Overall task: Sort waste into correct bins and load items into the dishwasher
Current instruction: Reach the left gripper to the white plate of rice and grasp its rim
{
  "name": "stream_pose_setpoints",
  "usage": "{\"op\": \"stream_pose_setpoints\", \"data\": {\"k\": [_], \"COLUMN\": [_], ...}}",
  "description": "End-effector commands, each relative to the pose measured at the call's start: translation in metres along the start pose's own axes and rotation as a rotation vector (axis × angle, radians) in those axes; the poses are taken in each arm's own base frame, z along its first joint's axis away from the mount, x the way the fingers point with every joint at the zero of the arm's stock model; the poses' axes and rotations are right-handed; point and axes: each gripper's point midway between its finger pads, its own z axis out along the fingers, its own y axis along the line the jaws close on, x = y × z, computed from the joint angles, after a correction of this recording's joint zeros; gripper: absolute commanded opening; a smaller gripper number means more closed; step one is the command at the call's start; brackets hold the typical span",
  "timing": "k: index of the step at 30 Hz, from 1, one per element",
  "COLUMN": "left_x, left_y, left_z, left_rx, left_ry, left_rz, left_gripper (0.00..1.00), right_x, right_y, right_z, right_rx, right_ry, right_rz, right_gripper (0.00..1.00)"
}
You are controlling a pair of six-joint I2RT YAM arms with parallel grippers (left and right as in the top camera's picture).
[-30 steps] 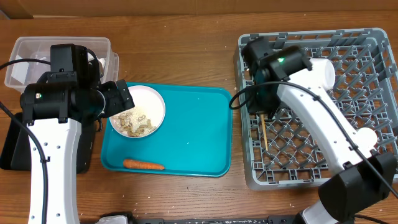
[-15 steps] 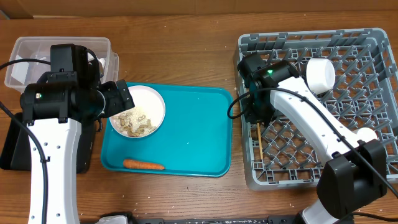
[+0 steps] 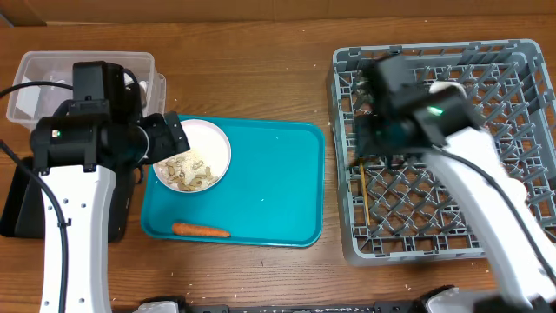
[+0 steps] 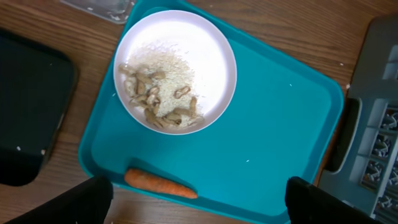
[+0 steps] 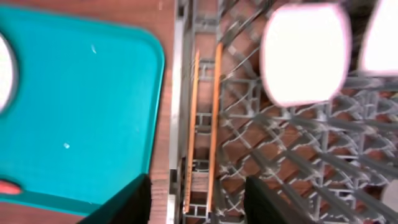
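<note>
The whole brown wooden surface [image 3: 261,78] is seen straight down from overhead. The flat teal plastic tray [image 4: 261,143] is viewed downward at close range from the left wrist; its right edge, shared, and the grey lattice plastic rack [image 5: 179,74] are caught nearer from the right wrist

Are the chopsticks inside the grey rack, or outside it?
Inside. The chopsticks lie flat on the lattice floor of the grey rack, along its wall nearest the teal tray. The right gripper is open, holding nothing.
</note>
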Motion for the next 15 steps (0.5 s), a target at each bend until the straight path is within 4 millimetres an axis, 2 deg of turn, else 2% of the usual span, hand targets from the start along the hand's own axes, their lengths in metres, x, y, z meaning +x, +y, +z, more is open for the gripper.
{"op": "stream_pose_setpoints", "data": {"k": [1, 2, 3, 5, 10, 11, 15], "left_x": [0.001, 0.004, 0.006, 0.013, 0.033, 0.037, 0.043], "left_y": [-0.02, -0.026, -0.031, -0.041, -0.063, -0.069, -0.072], "left_z": [0.002, 0.007, 0.012, 0.025, 0.063, 0.078, 0.114], "left_rx": [0.03, 0.035, 0.038, 0.042, 0.029, 0.018, -0.055], "left_ry": [-0.007, 0.004, 0.016, 0.046, 0.157, 0.19, 0.248], "left_rz": [0.079, 0.099, 0.115, 0.154, 0.235, 0.256, 0.245], "left_gripper": [0.91, 0.91, 0.91, 0.91, 0.91, 0.91, 0.91], "right_x": [-0.01, -0.01, -0.009, -0.006, 0.009, 0.014, 0.019], "right_y": [-0.028, -0.036, -0.044, -0.062, -0.104, -0.113, -0.12], "right_z": [-0.029, -0.034, -0.037, -0.039, -0.04, -0.04, -0.04], "right_rx": [-0.023, -0.042, -0.062, -0.078, -0.069, -0.056, -0.053], "right_ry": [-0.085, -0.089, -0.089, -0.077, -0.019, -0.009, 0.007], "right_rz": [0.127, 0.164, 0.199, 0.26, 0.366, 0.381, 0.404], "right_gripper": [0.56, 0.63, 0.78, 0.84, 0.94, 0.95, 0.95]}}
